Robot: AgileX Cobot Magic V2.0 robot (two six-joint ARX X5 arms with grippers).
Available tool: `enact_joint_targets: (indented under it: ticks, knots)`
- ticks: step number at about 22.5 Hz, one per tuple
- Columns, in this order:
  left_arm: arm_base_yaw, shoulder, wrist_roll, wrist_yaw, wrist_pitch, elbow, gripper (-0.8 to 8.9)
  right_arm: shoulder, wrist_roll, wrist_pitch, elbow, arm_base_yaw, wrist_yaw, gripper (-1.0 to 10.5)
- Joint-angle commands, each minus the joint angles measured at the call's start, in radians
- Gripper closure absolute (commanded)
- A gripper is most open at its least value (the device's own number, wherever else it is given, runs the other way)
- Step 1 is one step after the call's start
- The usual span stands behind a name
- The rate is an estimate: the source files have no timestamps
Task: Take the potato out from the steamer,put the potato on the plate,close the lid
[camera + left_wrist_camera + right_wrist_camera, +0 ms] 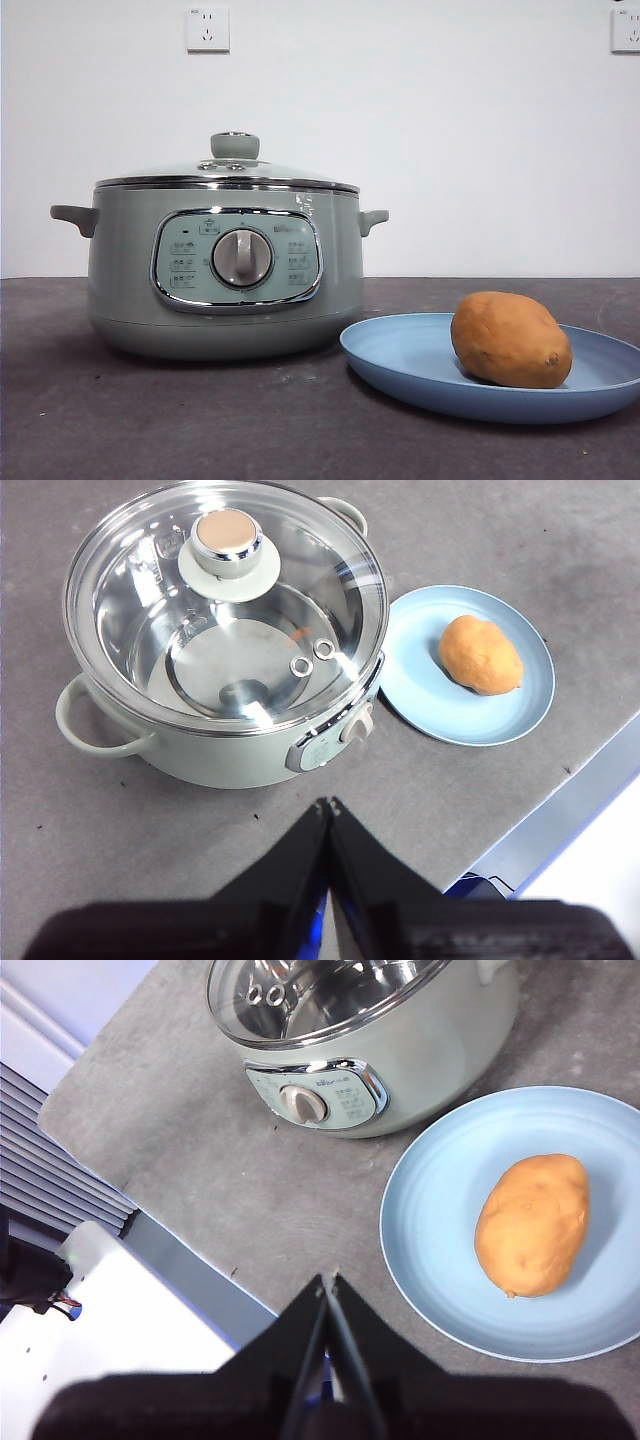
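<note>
Plain white wall with two sockets [207, 29] behind a dark grey surface [200, 420]. On it, the steamer [225, 265] with the lid [232, 170] seated square on its rim, glass dome level all round in the left wrist view, knob [228, 538] up. Just beside it, not quite touching, the plate [420, 365], with the potato [510, 340] lying on its side well inside the rim. Left gripper [328, 805] pinched together, empty, up above the surface on the dial side of the steamer. Right gripper [328, 1280] likewise pinched together and empty, up in front of the near edge of the plate. Apparently nothing left to move; best now: lift both arms straight clear, no sweep across the knob or the plate rim, no nudge to the potato, which could roll
</note>
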Motion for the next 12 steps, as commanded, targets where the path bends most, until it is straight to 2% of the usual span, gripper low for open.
enact_joint_targets:
  ticks: [1, 3, 5, 9, 12]
  knots:
    - [0.0, -0.001, -0.005, -0.002, 0.001, -0.009, 8.17, -0.001, 0.005, 0.004, 0.0, 0.002, 0.003, 9.5]
    - [0.005, -0.002, 0.0, -0.007, 0.01, -0.009, 8.17, -0.001, 0.005, 0.004, 0.0, 0.002, 0.003, 9.5]
    - [0.049, -0.029, 0.005, -0.04, 0.081, -0.012, 8.17, -0.001, 0.005, 0.004, 0.0, 0.002, 0.003, 9.5]
    - [0.232, -0.186, 0.025, -0.023, 0.447, -0.107, 8.17, -0.001, 0.005, 0.003, 0.0, 0.002, 0.003, 9.5]
    - [0.342, -0.342, 0.026, -0.034, 0.763, -0.323, 8.17, -0.001, 0.005, 0.003, 0.0, 0.002, 0.003, 9.5]
